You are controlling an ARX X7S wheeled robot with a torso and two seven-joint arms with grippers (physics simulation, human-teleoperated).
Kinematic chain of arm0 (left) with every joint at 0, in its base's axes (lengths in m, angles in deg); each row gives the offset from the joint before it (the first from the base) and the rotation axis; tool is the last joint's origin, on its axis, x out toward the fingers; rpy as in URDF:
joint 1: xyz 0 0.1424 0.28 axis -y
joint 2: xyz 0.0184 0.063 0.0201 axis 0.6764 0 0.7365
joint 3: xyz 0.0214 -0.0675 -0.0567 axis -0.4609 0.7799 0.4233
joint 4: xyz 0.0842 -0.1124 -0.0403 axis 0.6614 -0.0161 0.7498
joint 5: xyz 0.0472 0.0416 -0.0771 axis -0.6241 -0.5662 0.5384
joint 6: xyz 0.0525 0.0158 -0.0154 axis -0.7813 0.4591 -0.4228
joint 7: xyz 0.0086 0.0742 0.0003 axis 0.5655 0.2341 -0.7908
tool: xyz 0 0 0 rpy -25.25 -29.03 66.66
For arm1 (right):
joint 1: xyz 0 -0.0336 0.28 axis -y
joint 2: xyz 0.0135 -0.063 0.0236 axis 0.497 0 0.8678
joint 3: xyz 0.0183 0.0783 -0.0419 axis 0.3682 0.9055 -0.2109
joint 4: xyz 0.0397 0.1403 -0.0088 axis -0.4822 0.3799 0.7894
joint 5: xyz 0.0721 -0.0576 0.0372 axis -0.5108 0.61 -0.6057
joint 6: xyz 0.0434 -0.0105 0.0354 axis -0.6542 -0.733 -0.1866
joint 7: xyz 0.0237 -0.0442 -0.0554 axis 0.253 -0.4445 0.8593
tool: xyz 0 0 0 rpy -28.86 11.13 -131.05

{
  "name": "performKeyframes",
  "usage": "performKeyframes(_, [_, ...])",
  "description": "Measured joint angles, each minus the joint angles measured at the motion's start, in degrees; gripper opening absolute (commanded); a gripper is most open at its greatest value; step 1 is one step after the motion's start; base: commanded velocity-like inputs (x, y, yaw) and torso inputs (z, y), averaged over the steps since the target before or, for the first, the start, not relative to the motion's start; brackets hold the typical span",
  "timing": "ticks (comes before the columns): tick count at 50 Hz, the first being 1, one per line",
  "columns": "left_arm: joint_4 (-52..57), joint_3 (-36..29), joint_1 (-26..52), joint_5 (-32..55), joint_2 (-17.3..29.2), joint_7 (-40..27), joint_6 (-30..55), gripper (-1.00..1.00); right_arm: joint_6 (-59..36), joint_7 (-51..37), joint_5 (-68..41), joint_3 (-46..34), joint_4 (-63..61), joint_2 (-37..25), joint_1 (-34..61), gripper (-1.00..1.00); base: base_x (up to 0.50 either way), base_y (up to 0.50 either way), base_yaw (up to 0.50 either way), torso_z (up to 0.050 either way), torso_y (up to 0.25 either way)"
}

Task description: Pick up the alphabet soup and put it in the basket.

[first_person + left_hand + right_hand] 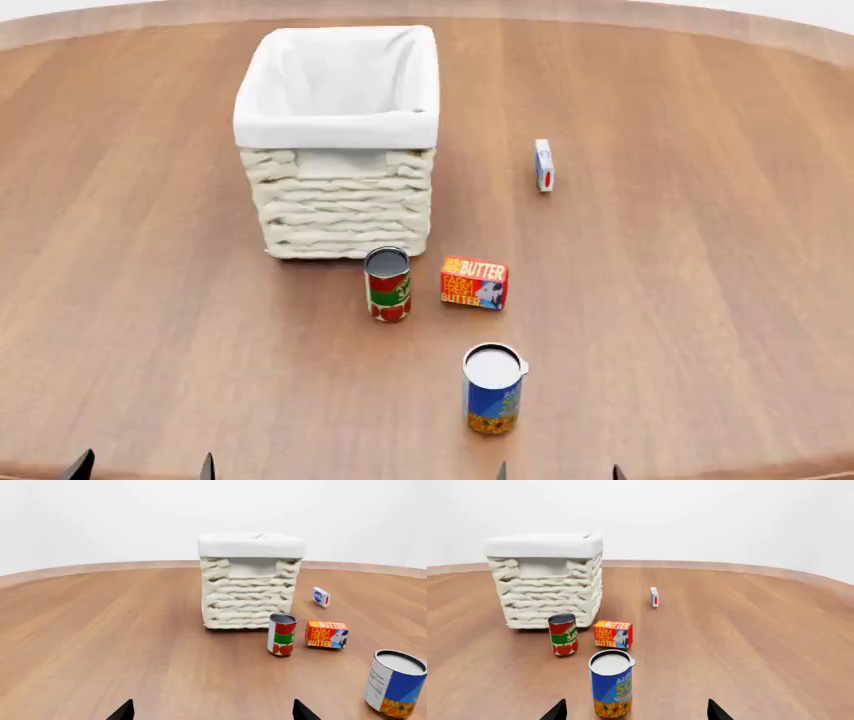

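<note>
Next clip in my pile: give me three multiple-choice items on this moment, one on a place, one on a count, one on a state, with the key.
1. Where does the butter box stand, seen from the head?
A. inside the basket
B. on the table, right of the red-and-green can
C. on top of the blue can

2. How many cans are on the table?
A. one
B. two
C. four

3. What state is the blue soup can in?
A. upright on the table, untouched
B. lying on its side
C. gripped by the right claw

Key: 1 B, the box sits beside the red-and-green can, in front of the basket. 2 B, only those two cans show. 3 A, it stands upright, with both the left claw and right claw only at the head view's lower edge, clear of it.
</note>
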Motion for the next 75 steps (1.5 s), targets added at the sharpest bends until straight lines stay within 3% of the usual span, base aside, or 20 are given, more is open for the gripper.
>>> performKeyframes(12, [4.66,-1.94,-1.52,1.20,1.80,-2.37,1.37,1.00,-1.05,-1.65,-1.42,-1.63,-4.54,-1.52,-1.09,1.00,0.00,0.00,0.00,0.000,0.000])
performKeyframes(37, [36.16,-5.11,-12.54,-0.12,5.73,-6.92,8.73,1.00,-9.37,-4.65,-1.67,-5.14,-34.35,-5.76,-7.66,1.00,0.05,0.00,0.00,0.000,0.000])
performKeyframes(75, [40.58,-7.22,-13.67,0.33,8.54,-10.42,10.36,1.00,-11.27,-6.58,-4.06,-7.62,-38.20,-8.75,-8.00,1.00,0.50,0.00,0.00,0.000,0.000])
